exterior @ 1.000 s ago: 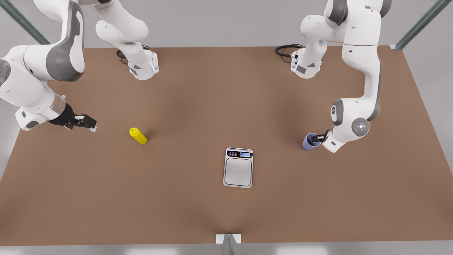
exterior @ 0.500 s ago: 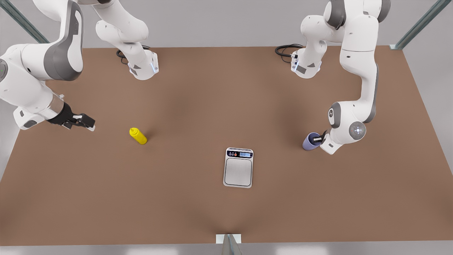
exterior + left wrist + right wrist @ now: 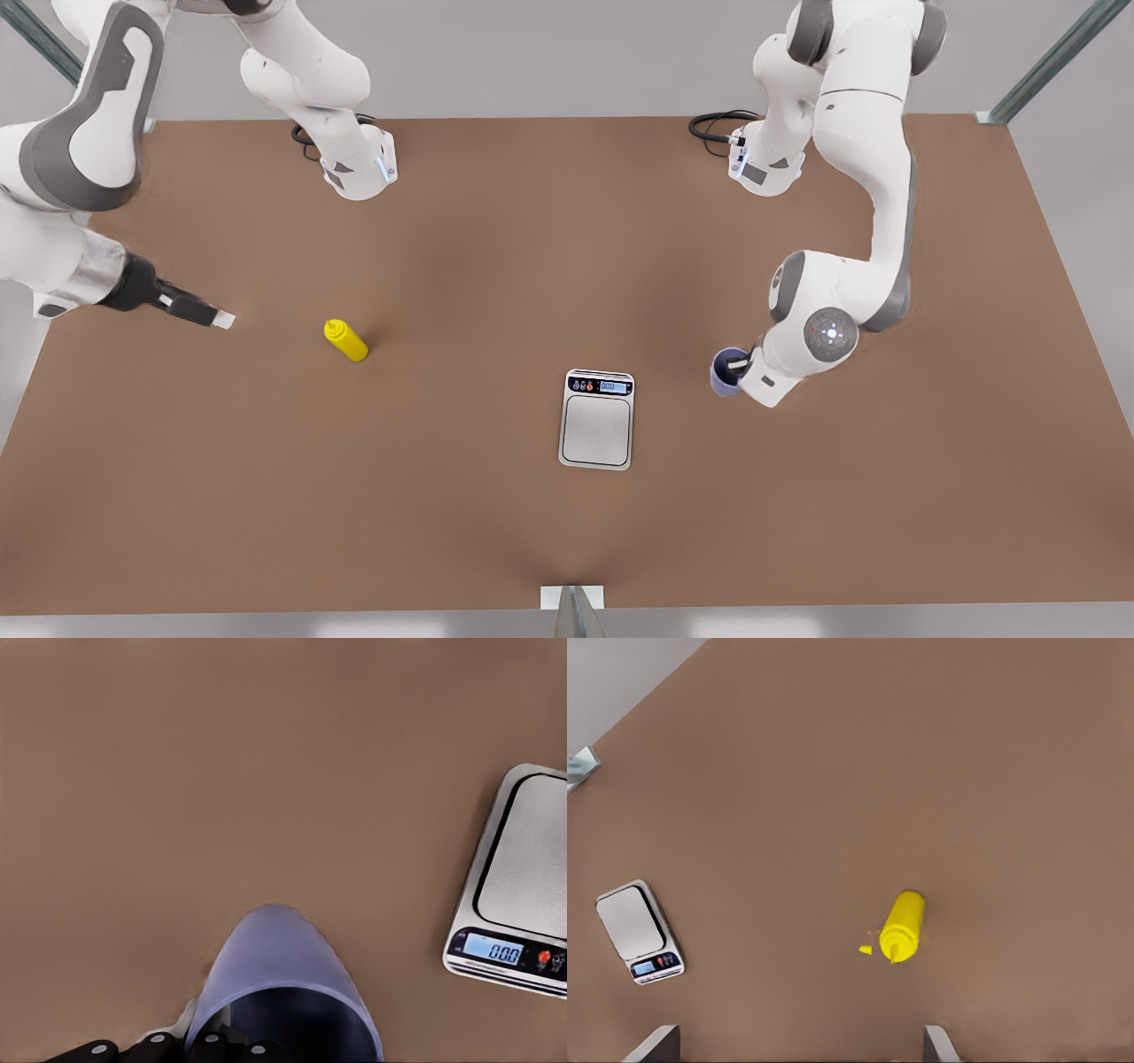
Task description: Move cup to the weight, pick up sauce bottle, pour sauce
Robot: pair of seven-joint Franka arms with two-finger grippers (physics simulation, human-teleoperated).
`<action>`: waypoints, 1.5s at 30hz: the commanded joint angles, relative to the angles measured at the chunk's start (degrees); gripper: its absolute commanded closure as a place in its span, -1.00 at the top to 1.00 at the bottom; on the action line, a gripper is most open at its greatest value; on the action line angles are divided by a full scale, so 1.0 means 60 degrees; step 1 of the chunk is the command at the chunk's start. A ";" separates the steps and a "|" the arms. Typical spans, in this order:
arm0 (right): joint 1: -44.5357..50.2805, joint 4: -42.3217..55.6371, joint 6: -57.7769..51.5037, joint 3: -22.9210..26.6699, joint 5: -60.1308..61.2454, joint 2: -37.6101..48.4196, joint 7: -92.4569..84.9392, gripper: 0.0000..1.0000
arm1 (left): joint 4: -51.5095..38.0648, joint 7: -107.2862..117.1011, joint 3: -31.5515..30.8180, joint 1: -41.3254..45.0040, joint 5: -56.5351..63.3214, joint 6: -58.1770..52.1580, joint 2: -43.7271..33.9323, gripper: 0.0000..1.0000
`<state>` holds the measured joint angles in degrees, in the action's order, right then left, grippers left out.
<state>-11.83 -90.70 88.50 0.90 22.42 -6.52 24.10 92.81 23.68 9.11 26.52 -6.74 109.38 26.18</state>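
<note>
Cup (image 3: 726,370): lavender-blue tumbler, upright with its dark inside showing, held over the brown counter (image 3: 567,532) on the front view's right. It is near the scale but apart from it, toward the corner with the display. In the left wrist view the cup (image 3: 282,988) sits close to the camera with its open mouth showing.

Left gripper (image 3: 742,363): at the cup's rim on the front view's right. Its jaws are closed on the cup wall, one finger inside the mouth, the other on the outside. In the left wrist view dark fingers (image 3: 205,1047) show at the rim.

Scale (image 3: 597,419): flat on the counter near the middle, silver plate bare, display strip toward the arm bases. In the left wrist view the scale (image 3: 523,877) shows a lit blue display. It also appears in the right wrist view (image 3: 638,932), well apart from the bottle.

Sauce bottle (image 3: 345,340): yellow, standing free on the counter on the front view's left, touched by nothing. In the right wrist view the bottle (image 3: 902,926) shows its nozzle cap.

Right gripper (image 3: 213,315): held above the counter on the front view's left, near the bottle but apart from it. Its jaws stand wide, as the two fingertips (image 3: 656,1043) in the right wrist view show.
</note>
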 commanded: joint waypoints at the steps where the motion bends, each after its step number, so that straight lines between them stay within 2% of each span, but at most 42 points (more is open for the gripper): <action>1: 0.0332 0.0015 -0.0115 -0.0004 0.0101 -0.0011 0.0231 1.00 | -0.0204 0.0284 -0.0010 0.0134 -0.0884 0.0007 0.0148 -0.57; 3: -0.0151 -0.0044 -0.0833 -0.0004 0.0497 -0.0275 0.0246 1.00 | -0.1391 0.2043 -0.0449 0.0677 -0.1074 -0.0008 0.1041 -0.57; 5: -0.0342 -0.0498 -0.0936 0.0391 0.1142 -0.0494 0.0320 1.00 | -0.2563 0.3450 -0.0596 0.1292 -0.1557 -0.0227 0.1847 -0.57; 8: -0.0313 -0.0672 -0.0892 0.0406 0.2180 -0.0978 0.1990 1.00 | -0.3296 0.4036 -0.0596 0.1497 -0.1806 -0.0037 0.2580 -0.57; 9: -0.0576 -0.1345 -0.0776 0.0421 0.3147 -0.1256 0.1975 1.00 | -0.3632 0.4036 -0.0596 0.1483 -0.1851 -0.0022 0.2902 -0.57; 14: -0.0577 -0.3866 0.0909 0.0289 0.4906 -0.1227 0.3059 1.00 | -0.3706 0.4051 -0.0596 0.1497 -0.2349 0.0622 0.3342 -0.57; 18: -0.1177 -0.5800 0.0924 0.0289 0.6077 -0.1271 0.2429 1.00 | -0.4058 0.4153 -0.0596 0.1600 -0.2451 0.1032 0.3694 -0.57; 22: -0.1514 -0.6035 0.1759 0.0289 0.6883 -0.2032 0.1610 1.00 | -0.4058 0.4124 -0.0582 0.1600 -0.2451 0.1223 0.3825 -0.57; 23: -0.1514 -0.6035 0.1876 0.0289 0.6928 -0.2222 0.1361 1.00 | -0.4043 0.4095 -0.0582 0.1600 -0.2451 0.1223 0.3840 -0.49; 24: -0.1514 -0.6050 0.1921 0.0289 0.6971 -0.2354 0.1142 1.00 | -0.4043 0.4051 -0.0582 0.1600 -0.2437 0.1223 0.3884 -0.33; 26: -0.1601 -0.6050 0.1921 0.0245 0.7206 -0.2779 0.0833 1.00 | -0.4058 0.4036 -0.0567 0.1585 -0.2437 0.1238 0.3884 0.19; 27: -0.1924 -0.6050 0.1921 -0.0253 0.7294 -0.2955 0.0525 1.00 | -0.4058 0.4080 -0.0538 0.1585 -0.2422 0.1281 0.3884 0.57; 29: -0.1924 -0.6035 0.1921 -0.0370 0.7455 -0.3029 0.0510 1.00 | -0.4058 0.4080 -0.0538 0.1585 -0.2393 0.1282 0.3884 0.92; 30: -0.1924 -0.6050 0.1921 -0.0414 0.7631 -0.3131 0.0321 1.00 | -0.4058 0.4080 -0.0523 0.1585 -0.2393 0.1282 0.3884 0.98; 36: -0.2129 -0.6020 0.1877 -0.0458 0.7646 -0.3644 -0.0266 1.00 | -0.4058 0.4300 -0.0596 0.1600 -0.2509 0.1194 0.3825 0.99; 40: -0.2598 -0.5976 0.1774 -0.1059 0.7763 -0.4010 -0.0442 1.00 | -0.4058 0.4388 -0.0582 0.1629 -0.2656 0.1252 0.3840 0.99; 44: -0.2613 -0.6006 0.1510 -0.1074 0.7763 -0.4171 -0.0837 1.00 | -0.4058 0.4417 -0.0582 0.1629 -0.2642 0.1062 0.3650 0.99; 45: -0.2642 -0.6005 0.1510 -0.1307 0.7778 -0.4201 -0.0852 1.00 | -0.4058 0.4417 -0.0538 0.1614 -0.2612 0.0800 0.3460 0.99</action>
<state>-27.89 -126.66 97.35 -6.92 69.08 -31.81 18.99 68.46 49.82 6.03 36.13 -22.45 112.33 45.60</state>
